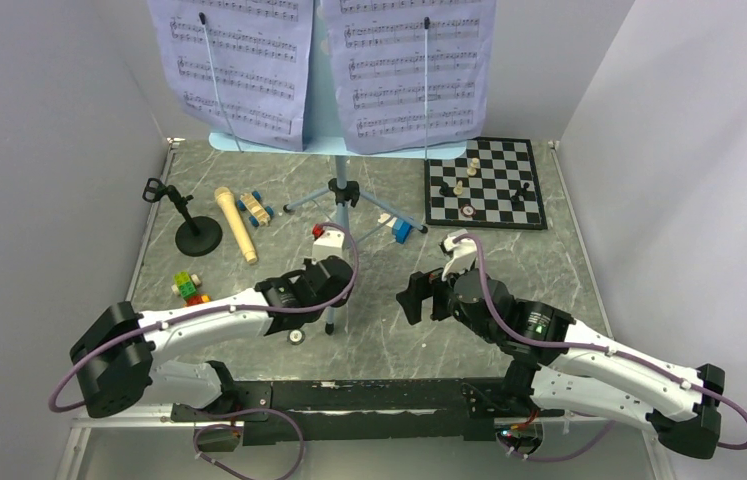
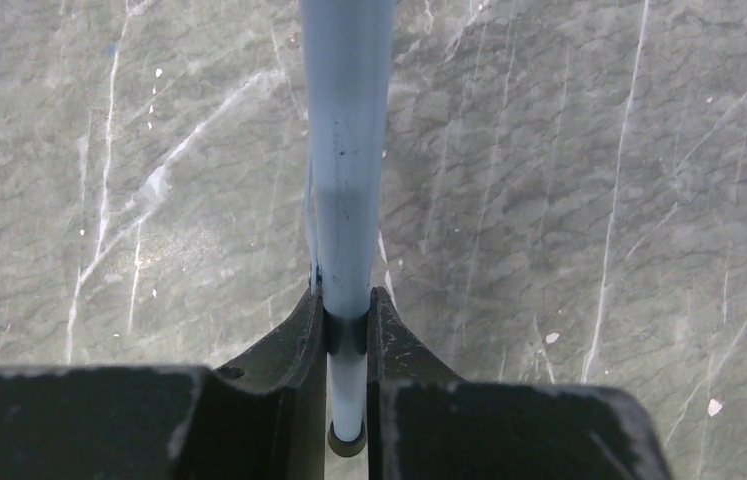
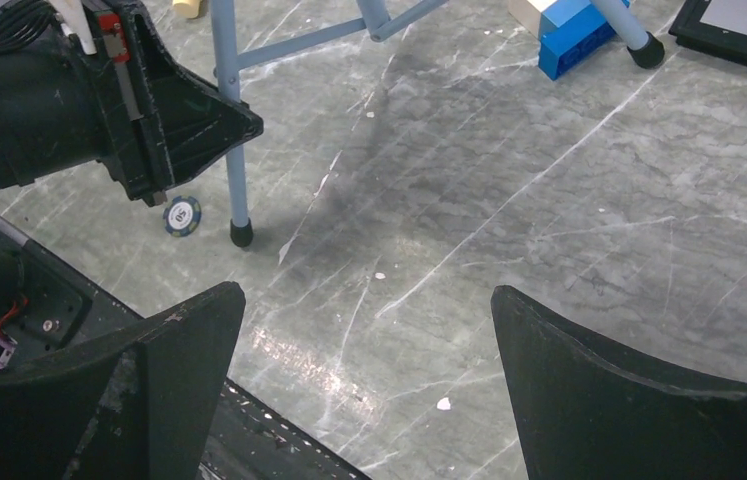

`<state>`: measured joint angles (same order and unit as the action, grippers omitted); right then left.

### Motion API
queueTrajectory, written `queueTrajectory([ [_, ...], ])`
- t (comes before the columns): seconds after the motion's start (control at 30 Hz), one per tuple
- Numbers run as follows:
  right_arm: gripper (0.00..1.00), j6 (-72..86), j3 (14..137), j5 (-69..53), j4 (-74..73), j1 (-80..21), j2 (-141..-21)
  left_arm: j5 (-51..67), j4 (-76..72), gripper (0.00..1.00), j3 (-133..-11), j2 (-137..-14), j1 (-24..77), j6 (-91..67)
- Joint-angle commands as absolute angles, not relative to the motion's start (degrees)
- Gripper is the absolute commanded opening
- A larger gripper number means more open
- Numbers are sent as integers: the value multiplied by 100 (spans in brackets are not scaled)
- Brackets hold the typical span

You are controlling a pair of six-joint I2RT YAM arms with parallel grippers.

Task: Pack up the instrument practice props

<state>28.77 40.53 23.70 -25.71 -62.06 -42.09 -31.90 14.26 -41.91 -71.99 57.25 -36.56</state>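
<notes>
While the music stand (image 1: 341, 185) stands, left gripper (image 2: 347, 305) clamps its leg.

- The music stand (image 1: 341, 190) stood mid-worktop (image 1: 569, 270), its sheet-music pages (image 1: 234, 70) on it at the back.
- The mic stand (image 1: 197, 237) stood to its left, the microphone (image 1: 236, 225) lying just right of that base.
- The chessboard (image 1: 499, 170) lay back right.
- My left pincer (image 2: 347, 312) sat around the stand's near leg; my right pincer (image 3: 369, 330) hung apart to its right.
</notes>
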Motion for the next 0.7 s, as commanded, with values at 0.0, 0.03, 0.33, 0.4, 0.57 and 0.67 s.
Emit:
queueTrajectory([
  [0.0, 100, 3003, 4089, 2435, -2657, -6223, -4059, -2929, 1299, 0, -4418, -7528, 5860, -4013],
  [0.03, 100, 3018, 4075, 2447, -2685, -6223, -4026, -2949, 1304, 0, -4414, -7523, 5862, -4025],
  [0.33, 100, 3002, 4443, 2559, -2964, -6222, -3868, -2978, 1406, 28, -4351, -6852, 5862, -3771],
  [0.4, 100, 2953, 4719, 2770, -3157, -6223, -3859, -3021, 1451, 47, -4378, -6549, 5862, -3658],
  [0.57, 100, 2551, 5535, 3602, -3437, -6194, -3692, -3064, 1610, 77, -4576, -5941, 5863, -3307],
  [0.67, 100, 2142, 6134, 3663, -3321, -6124, -3727, -3000, 1633, 86, -4737, -5652, 5863, -3091],
])
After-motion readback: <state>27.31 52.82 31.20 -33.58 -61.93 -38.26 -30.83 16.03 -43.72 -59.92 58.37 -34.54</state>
